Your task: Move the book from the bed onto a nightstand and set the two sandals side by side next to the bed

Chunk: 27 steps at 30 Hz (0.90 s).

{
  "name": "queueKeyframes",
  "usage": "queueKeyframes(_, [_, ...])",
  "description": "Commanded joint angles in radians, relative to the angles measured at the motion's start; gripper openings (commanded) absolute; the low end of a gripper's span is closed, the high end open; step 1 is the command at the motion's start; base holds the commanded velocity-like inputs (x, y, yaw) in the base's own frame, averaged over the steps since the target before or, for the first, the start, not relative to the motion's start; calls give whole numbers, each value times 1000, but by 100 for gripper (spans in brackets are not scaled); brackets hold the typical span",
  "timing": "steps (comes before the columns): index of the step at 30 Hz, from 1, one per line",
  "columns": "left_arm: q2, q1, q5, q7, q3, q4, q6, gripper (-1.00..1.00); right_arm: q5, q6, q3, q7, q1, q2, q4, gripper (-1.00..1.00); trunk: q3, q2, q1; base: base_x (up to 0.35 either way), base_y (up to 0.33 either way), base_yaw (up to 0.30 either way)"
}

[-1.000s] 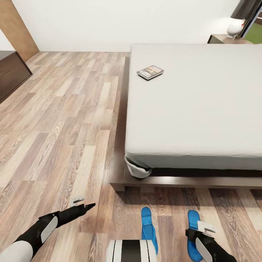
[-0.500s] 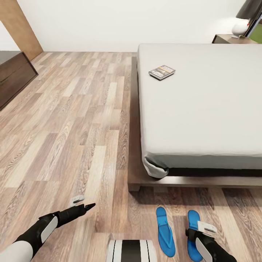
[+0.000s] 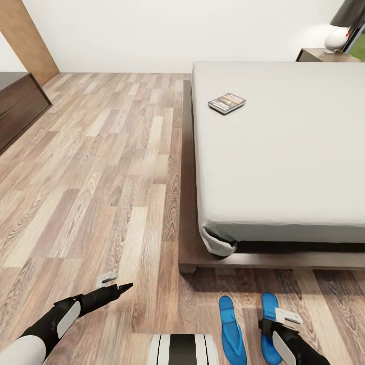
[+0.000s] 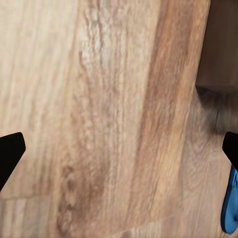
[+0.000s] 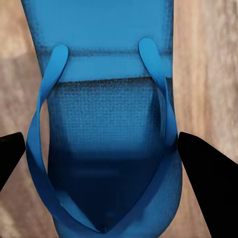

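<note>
Sandals (image 3: 232, 330) side by side (book (image 3: 226, 103) on bed (image 3: 284, 152)).

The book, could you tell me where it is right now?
In the head view, the book lies flat on the bed, near the mattress's left edge toward its far end.

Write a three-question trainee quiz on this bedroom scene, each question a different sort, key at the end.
1. True or false: the book lies on the bed.
2. The right gripper holds: A) the nightstand B) a sandal C) the book.
3. Fill in: one sandal lies on the ____ by the bed's foot.

Key: 1 true; 2 B; 3 floor.
</note>
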Motion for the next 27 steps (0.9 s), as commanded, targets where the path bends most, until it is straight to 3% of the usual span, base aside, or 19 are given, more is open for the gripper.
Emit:
queueKeyframes(1, [1, 0, 11, 0, -4, -1, 9, 100, -7, 6, 8, -8, 0, -1, -2, -100, -5, 0, 0, 2, 0, 0])
queueKeyframes(9, [1, 0, 10, 0, -5, -1, 9, 100, -7, 6, 9, -8, 0, -1, -2, -100, -35, -2, 4, 0, 0, 0])
queueKeyframes(12, [1, 0, 10, 0, -6, -1, 9, 100, -6, 6, 15, -7, 0, 1, -2, -100, -35, -2, 4, 0, 0, 0])
queueKeyframes(14, [1, 0, 10, 0, -7, -1, 9, 100, 8, 6, 50, -6, 0, 2, -2, -100, -35, -2, 4, 0, 0, 0])
queueKeyframes(17, [1, 0, 9, 0, -7, -1, 9, 100, 53, 3, 189, -8, 0, 4, -2, -100, -35, -2, 4, 0, 0, 0])
queueKeyframes(18, [1, 0, 9, 0, -7, -1, 9, 100, 56, 2, 203, -8, 0, 4, -2, -100, -35, -2, 4, 0, 0, 0])
queueKeyframes(27, [1, 0, 10, 0, -6, -1, 9, 100, 60, -3, 217, -8, 0, 4, -2, -100, -35, -2, 4, 0, 55, 0])
